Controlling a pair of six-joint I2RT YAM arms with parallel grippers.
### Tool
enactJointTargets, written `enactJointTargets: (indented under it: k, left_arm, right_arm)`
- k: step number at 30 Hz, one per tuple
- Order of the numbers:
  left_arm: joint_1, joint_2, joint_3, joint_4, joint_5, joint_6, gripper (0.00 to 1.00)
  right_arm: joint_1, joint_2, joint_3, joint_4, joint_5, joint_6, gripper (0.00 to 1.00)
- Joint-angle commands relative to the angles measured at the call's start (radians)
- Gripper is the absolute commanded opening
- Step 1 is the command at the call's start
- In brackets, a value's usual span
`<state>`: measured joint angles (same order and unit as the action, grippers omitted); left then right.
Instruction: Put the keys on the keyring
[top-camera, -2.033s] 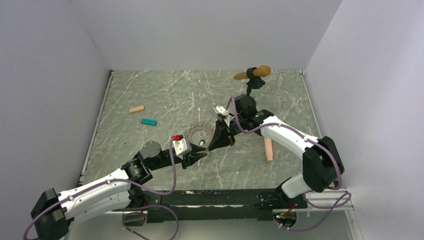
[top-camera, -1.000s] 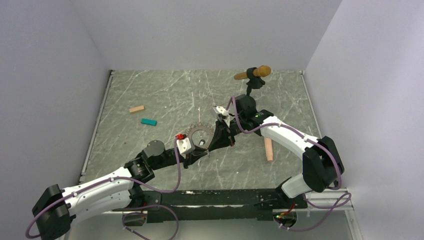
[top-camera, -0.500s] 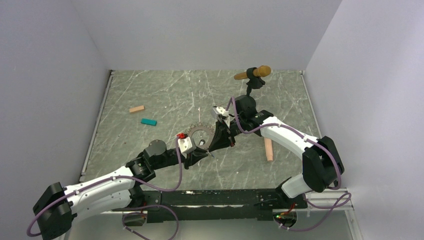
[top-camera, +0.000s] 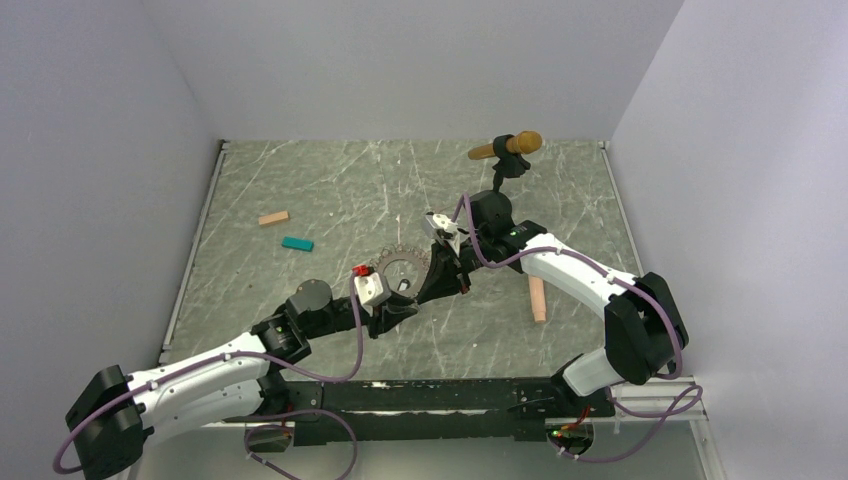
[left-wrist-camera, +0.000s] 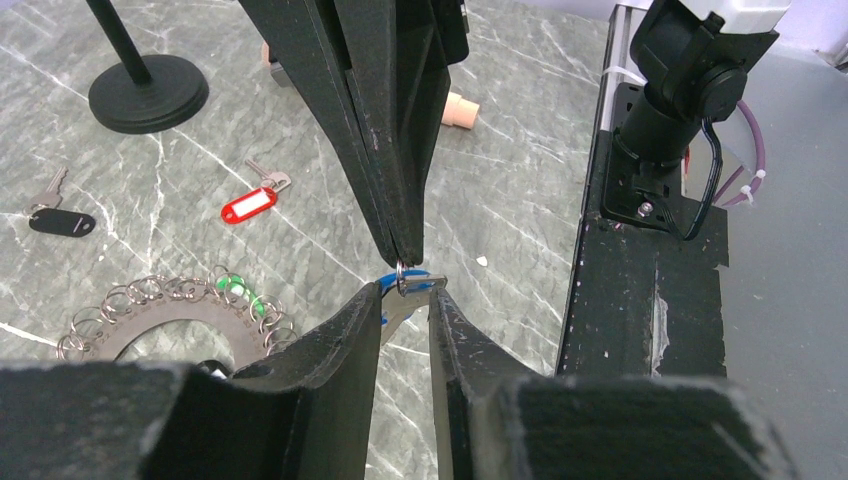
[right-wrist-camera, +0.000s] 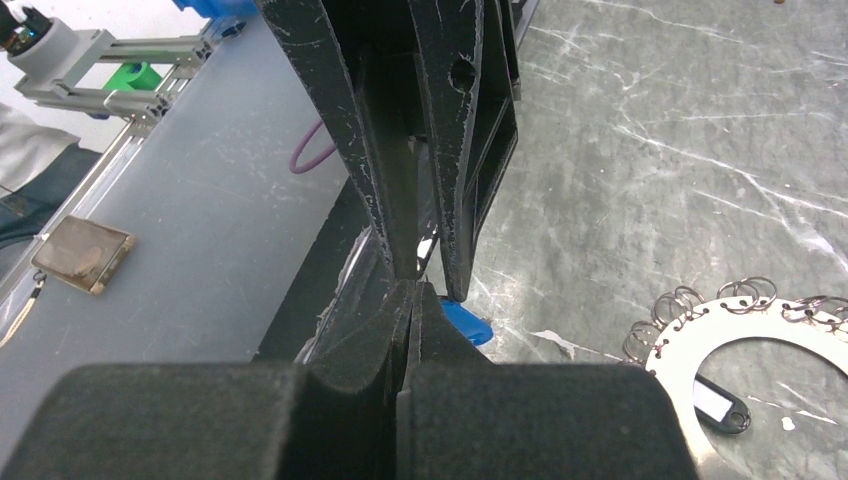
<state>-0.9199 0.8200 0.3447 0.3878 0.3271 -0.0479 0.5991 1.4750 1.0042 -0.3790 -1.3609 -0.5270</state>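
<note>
The keyring (left-wrist-camera: 150, 292) is a loop of linked metal rings lying round a grey disc, with the green-tagged key (left-wrist-camera: 235, 289) on it; it also shows in the right wrist view (right-wrist-camera: 700, 300) and the top view (top-camera: 395, 258). My left gripper (left-wrist-camera: 408, 292) is part open at the blue-tagged key (left-wrist-camera: 385, 300), a little above the table beside the keyring. My right gripper (right-wrist-camera: 413, 287) is shut, and in the left wrist view its tips pinch the small ring (left-wrist-camera: 402, 276) of that key. The blue tag (right-wrist-camera: 465, 322) shows just behind its fingers. The red-tagged key (left-wrist-camera: 248, 207) lies loose on the table.
A black-tagged key (left-wrist-camera: 60, 220) lies left of the keyring. A black round-based stand (left-wrist-camera: 148, 92) holding a wooden piece (top-camera: 510, 147) is at the back. A pink block (top-camera: 273, 218), a teal block (top-camera: 297, 243) and a wooden dowel (top-camera: 537, 298) lie on the table.
</note>
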Motion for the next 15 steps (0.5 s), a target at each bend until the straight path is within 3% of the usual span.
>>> enactJointTargets:
  k: [1,8,12,15]
  left_arm:
    - [-0.003,-0.011,0.030,0.056,0.012,-0.022,0.29]
    - [-0.003,0.006,0.038,0.054,0.021,-0.024,0.19]
    - [-0.002,0.010,0.047,0.033,0.013,-0.028,0.00]
    - [-0.003,0.008,0.063,-0.005,0.002,-0.034,0.00]
  right_arm:
    - [0.001,-0.011,-0.004,0.042,-0.019,-0.004,0.00]
    - [0.001,-0.010,-0.005,0.045,-0.018,-0.003,0.00]
    - [0.002,-0.010,-0.006,0.041,-0.014,-0.008,0.00]
    - [0.006,-0.010,-0.006,0.027,-0.002,-0.023,0.00]
